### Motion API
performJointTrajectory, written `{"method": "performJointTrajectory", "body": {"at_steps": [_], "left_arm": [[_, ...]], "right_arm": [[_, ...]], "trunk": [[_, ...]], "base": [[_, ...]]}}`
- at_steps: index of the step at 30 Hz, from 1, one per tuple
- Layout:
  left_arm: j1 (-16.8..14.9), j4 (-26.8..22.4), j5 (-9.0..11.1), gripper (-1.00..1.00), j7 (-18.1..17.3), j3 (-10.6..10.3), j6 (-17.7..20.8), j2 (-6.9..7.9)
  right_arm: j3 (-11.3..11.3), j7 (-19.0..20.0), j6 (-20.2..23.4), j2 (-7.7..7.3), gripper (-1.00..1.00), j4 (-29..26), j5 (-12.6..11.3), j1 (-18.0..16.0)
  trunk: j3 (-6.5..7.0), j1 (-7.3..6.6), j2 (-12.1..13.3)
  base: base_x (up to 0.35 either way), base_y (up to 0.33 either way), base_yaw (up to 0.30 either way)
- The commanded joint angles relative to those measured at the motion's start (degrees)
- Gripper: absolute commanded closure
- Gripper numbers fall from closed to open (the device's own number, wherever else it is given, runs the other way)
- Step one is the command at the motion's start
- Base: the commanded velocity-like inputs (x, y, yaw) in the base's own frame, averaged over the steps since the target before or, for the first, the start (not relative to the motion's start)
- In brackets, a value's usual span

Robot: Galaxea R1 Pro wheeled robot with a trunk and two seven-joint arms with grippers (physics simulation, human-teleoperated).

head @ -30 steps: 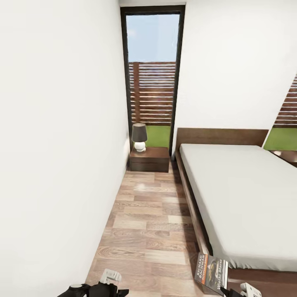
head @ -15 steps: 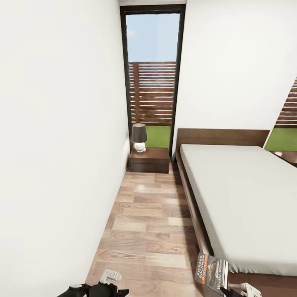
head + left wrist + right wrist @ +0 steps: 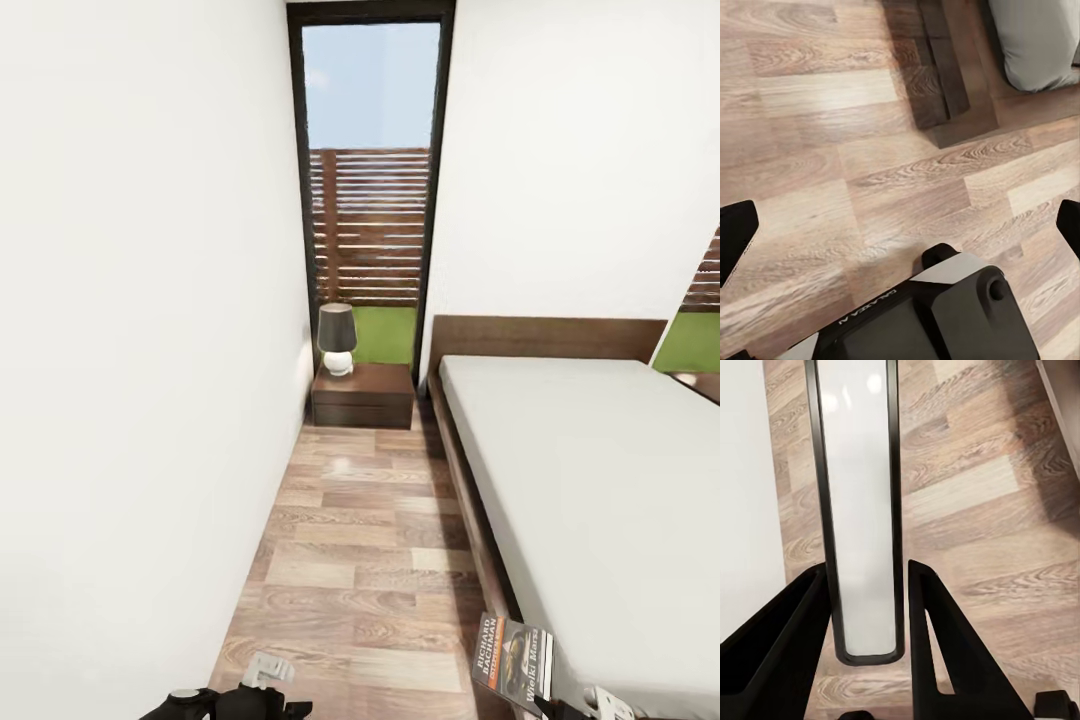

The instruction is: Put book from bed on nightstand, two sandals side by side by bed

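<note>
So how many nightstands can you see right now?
1 for sure: the nightstand stands at the far end of the aisle, left of the bed, under the window, with a lamp on it. A dark sliver at the right edge may be a second.

Glossy wood-plank floor [image 3: 350, 560], matt pale cloth mattress [image 3: 600, 480] on a dark wood frame, glossy-topped wooden nightstand [image 3: 362, 393], glossy paper book [image 3: 514, 658] lower right

The aisle between white wall [image 3: 140, 350] and bed [image 3: 590, 480] is looked down from the head, toward the nightstand [image 3: 363, 394] and tall window [image 3: 370, 190]. The plank floor [image 3: 832, 150] is viewed closely from above by both wrist cameras; the bed's corner [image 3: 1035, 41] is shared with the left one.
</note>
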Motion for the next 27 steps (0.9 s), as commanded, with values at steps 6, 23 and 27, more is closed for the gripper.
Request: {"method": "performJointTrajectory", "body": {"at_steps": [6,23,27], "left_arm": [[-0.05,-0.07,-0.49,-1.0,-0.17,0.16,-0.01,0.01],[-0.05,-0.07,-0.49,-1.0,-0.14,0.14,-0.01,0.01],[-0.06,-0.07,-0.49,-1.0,-0.15,0.15,-0.01,0.01]], "right_arm": [[0.31,0.15,0.14,-0.04,1.0,-0.01,-0.64,-0.06],[0.31,0.15,0.13,-0.04,1.0,-0.01,-0.64,-0.06],[0.31,0.15,0.13,-0.04,1.0,-0.01,-0.64,-0.06]], "trunk": [[-0.12,0.07,-0.12],[-0.12,0.07,-0.12],[-0.12,0.07,-0.12]], "base": [[0.329,0.0,0.0],[0.329,0.0,0.0],[0.329,0.0,0.0]]}}
